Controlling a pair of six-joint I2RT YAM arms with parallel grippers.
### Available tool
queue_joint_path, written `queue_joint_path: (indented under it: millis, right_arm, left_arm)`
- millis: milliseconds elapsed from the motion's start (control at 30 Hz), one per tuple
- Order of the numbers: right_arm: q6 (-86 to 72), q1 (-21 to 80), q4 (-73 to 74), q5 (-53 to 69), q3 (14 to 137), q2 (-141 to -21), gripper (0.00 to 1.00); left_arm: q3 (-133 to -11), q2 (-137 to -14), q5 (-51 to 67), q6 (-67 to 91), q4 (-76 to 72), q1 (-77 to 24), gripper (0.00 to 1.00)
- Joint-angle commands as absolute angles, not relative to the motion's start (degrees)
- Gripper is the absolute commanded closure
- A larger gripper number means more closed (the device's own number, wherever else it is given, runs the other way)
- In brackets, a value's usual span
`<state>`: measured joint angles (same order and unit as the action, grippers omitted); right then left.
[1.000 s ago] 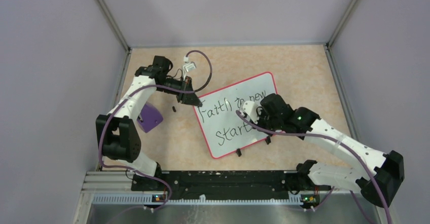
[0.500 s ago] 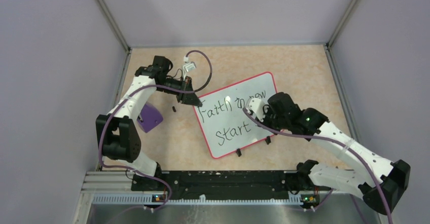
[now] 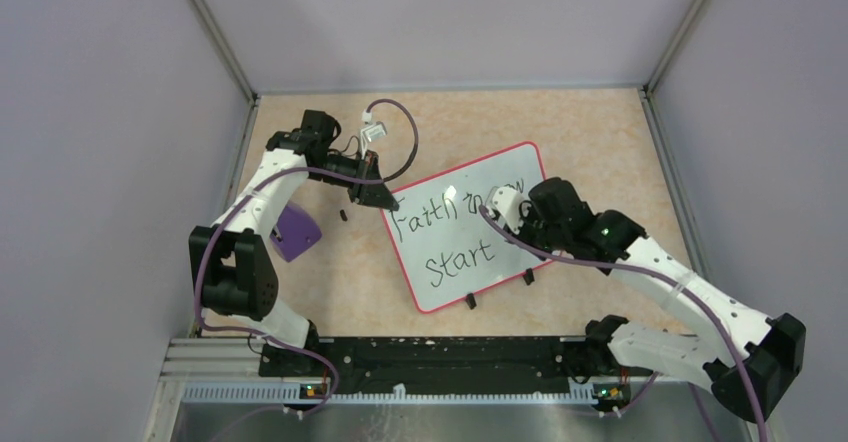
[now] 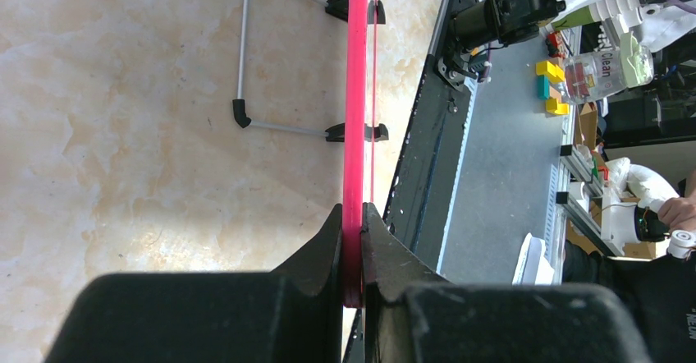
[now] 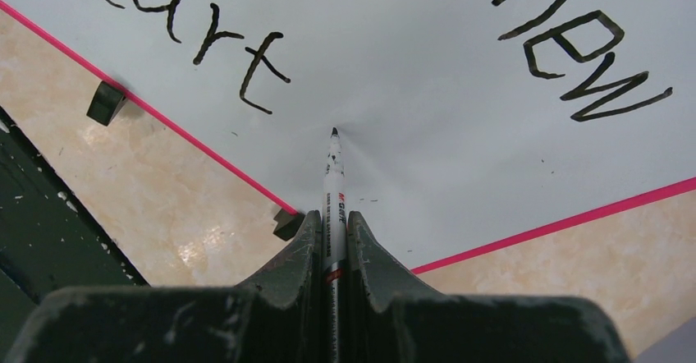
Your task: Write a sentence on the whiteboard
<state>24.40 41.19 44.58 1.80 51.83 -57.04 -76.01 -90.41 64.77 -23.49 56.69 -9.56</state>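
1. R arm: the base is set at the near-right end of the rail (image 3: 440, 357). The upper link is swung out to the right, the elbow is bent sharply, and the forearm is run back up-left to a wrist held over the board's right part.
2. The right gripper (image 5: 332, 219) is clenched on a marker (image 5: 332, 174), pointed straight out along the fingers. Its tip appears to touch the white surface just past the "t" of "Start".
3. The whiteboard (image 3: 440, 237) is laid skewed at mid-table, w/ its black feet on the near edge. The sentence (image 3: 460, 259) is seen in two lines; "new" and "Start" are legible.
4. L arm: the elbow is raised at near left, the forearm is reached far along the left wall, and the wrist is folded back rightward and down.
5. The left gripper (image 4: 353, 215) is clamped on the board's pink rim at its left corner.
6. A purple block (image 3: 295, 230) is seen beside the L forearm, apart from the board.
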Motion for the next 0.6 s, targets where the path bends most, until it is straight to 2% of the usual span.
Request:
queue_joint_path:
  millis: [0,567]
  right_arm:
    - [23.63,40.69,41.23,1.67,54.70,-57.79,1.00]
    - [22.68,40.77,40.22,5.36,57.08,-61.09,1.00]
  left_arm:
    - [-75.74,-91.67,60.59,-25.08,55.57,-10.28,1.00]
    - [-75.34,-91.59,60.66,-25.35,55.54,-10.28,1.00]
